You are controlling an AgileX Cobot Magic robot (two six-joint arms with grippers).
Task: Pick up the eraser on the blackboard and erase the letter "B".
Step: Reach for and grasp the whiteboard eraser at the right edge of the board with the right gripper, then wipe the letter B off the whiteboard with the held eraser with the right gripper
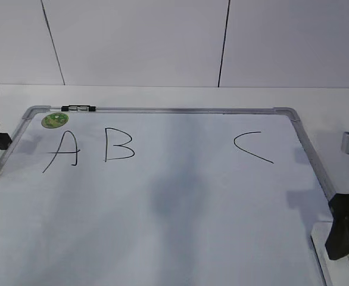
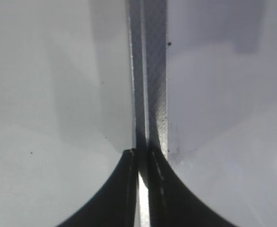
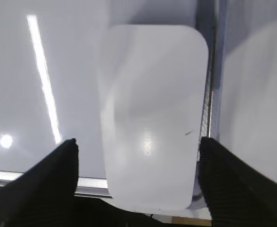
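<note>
While the right gripper (image 3: 137, 156) hangs over the near right corner of the blackboard (image 1: 180, 238), its two dark fingers (image 3: 44, 179) stand spread wide, one on each side of the eraser (image 3: 152, 113), and neither pad touches the white block in the right wrist view. That eraser lies flat directly beneath and between the spread fingers, its long side running away from the wrist, its right edge just beside the board's silver frame rail; in the exterior view only a corner of it (image 1: 341, 265) shows under the dark gripper body at the lower right. Far ahead of this gripper and well off to its left, the letter "B" (image 1: 118, 145) stands whole in thin black strokes, between the "A" (image 1: 64, 150) and, farther right, the "C" (image 1: 253, 146). Beyond the "A", a round green sticker (image 1: 55, 120) sits in the far left corner, with a small black-and-silver marker (image 1: 79, 108) resting on the top frame just beside it. The left gripper (image 2: 143, 163) sits at the board's left edge with its fingers pressed together, straight above the frame rail, holding nothing.
</note>
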